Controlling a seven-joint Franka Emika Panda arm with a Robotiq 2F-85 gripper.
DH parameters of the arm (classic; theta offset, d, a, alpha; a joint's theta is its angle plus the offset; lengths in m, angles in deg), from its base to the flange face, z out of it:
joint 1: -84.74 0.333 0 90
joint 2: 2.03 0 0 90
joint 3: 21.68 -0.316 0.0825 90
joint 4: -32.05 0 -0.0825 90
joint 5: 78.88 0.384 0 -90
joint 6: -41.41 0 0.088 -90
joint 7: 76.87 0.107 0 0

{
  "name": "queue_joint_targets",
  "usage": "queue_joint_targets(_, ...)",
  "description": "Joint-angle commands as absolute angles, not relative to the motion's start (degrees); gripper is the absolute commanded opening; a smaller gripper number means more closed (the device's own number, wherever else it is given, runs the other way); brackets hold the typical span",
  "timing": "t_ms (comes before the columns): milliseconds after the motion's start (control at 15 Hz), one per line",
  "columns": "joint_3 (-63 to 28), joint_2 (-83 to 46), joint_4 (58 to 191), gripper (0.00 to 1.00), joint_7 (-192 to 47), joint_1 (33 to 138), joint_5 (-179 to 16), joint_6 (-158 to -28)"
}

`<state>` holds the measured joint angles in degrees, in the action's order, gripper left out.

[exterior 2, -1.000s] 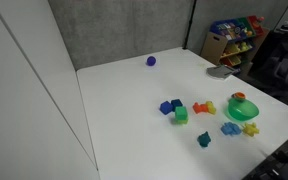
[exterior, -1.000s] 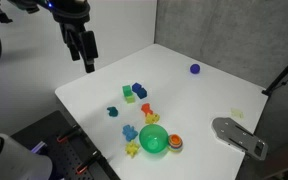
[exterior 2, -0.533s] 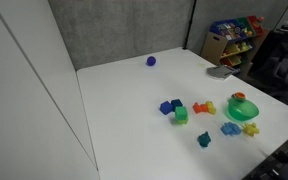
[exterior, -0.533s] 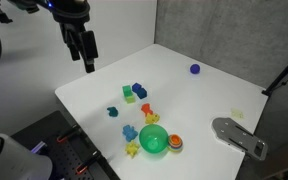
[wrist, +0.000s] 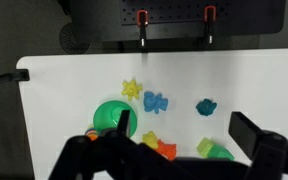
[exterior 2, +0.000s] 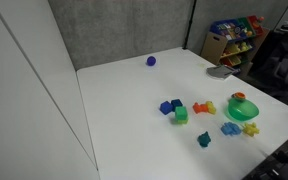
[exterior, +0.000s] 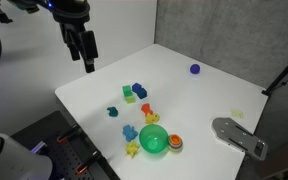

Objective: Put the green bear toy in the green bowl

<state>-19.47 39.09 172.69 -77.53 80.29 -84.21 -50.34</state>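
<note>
Holds the gripper (exterior: 88,63) wide open and empty high above the worktop, well apart from the blue bear toy (exterior: 130,131) lying just beside the green bowl (exterior: 153,141) near an edge.

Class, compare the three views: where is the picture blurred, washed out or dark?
Wrist view: the gripper is a dark, out-of-focus mass in front, the table washed out to near white. In an exterior view the gripper is dark with little detail, the table evenly lit. In both exterior views the toys are small and soft; only the green bowl reads clearly.
</note>
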Motion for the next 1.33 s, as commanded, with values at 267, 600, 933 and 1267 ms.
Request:
queue_joint_targets(267,-19.3,38.0,172.4,1.0,-77.4,81.0,-84.2,-51.3)
queue_joint_targets(600,-19.3,33.8,171.9,1.0,-78.2,82.4,-84.0,-57.3)
queue_joint_targets(933,-18.9,28.6,172.9,1.0,-79.6,82.8,-84.3,-65.5)
queue_joint_targets(1267,-18.7,22.2,175.0,1.0,-81.1,82.9,-83.8,-74.8)
